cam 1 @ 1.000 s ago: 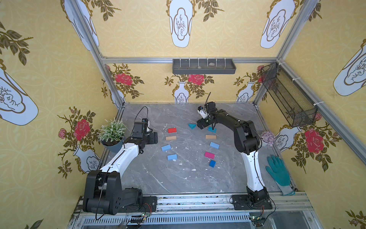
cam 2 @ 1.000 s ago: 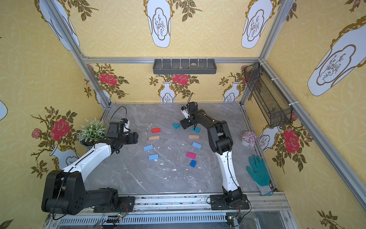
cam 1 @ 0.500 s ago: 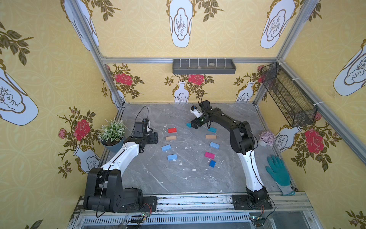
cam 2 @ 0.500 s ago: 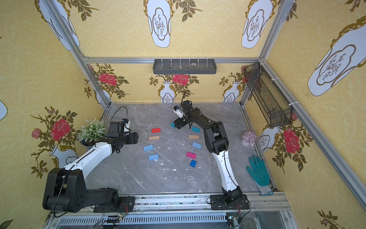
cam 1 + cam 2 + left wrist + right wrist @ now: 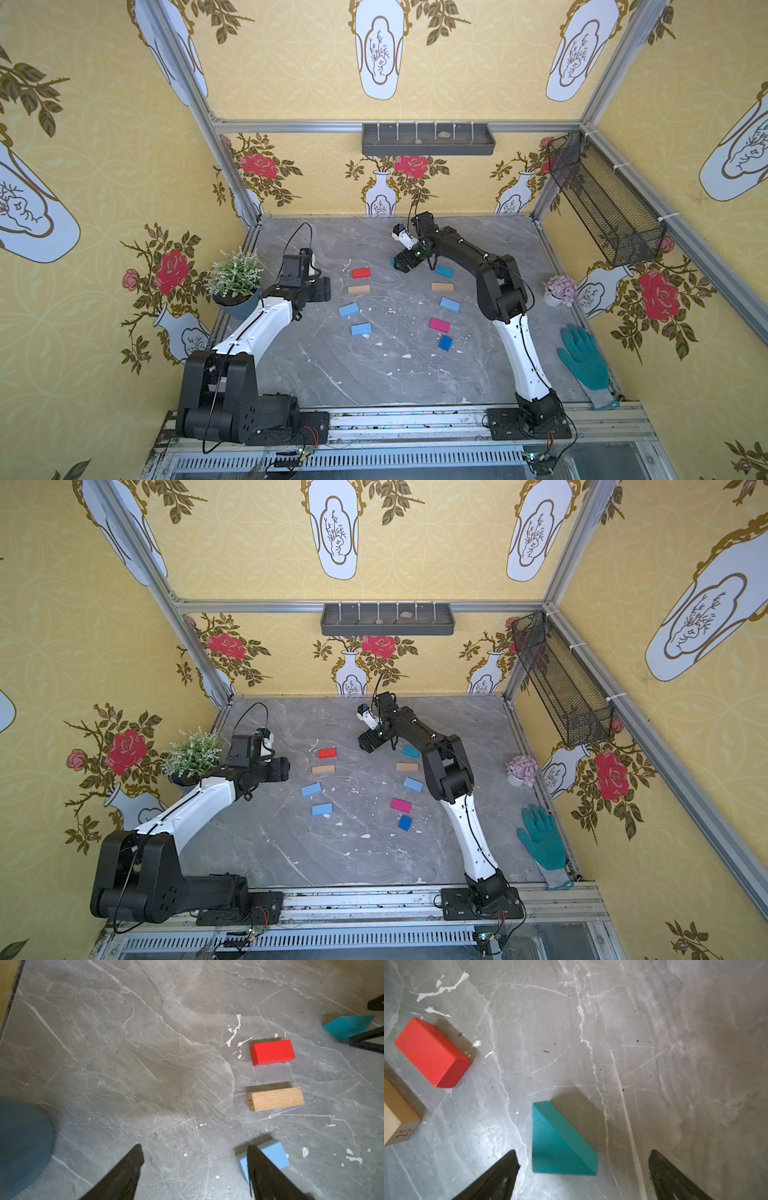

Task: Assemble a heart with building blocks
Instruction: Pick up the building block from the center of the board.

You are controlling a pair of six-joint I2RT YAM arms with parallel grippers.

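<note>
Right hand [image 5: 583, 1153] apart, straddling triangle [image 5: 560, 1142], not gripping. Next, likely: close, carry to gap beside red block [image 5: 431, 1051]. Left hand [image 5: 194, 1148] apart, empty.

In the left wrist view one finger [image 5: 261, 1169] of the left gripper [image 5: 195, 1148] covers a corner of a light blue block [image 5: 274, 1154], and both fingers run off the picture's edge. A blurred blue-grey shape, probably the plant pot [image 5: 22, 1147], is cut by the edge. A dark finger [image 5: 367, 1042] of the right gripper [image 5: 359, 1022] crosses one end of the teal triangle [image 5: 345, 1025]. In the right wrist view the tan wood block [image 5: 396, 1118] is cut off at the edge. In both top views the right gripper hides nearly all of the teal triangle. The pale lumps [image 5: 442, 134] in the wall tray [image 5: 428, 148] are too small to identify.
</note>
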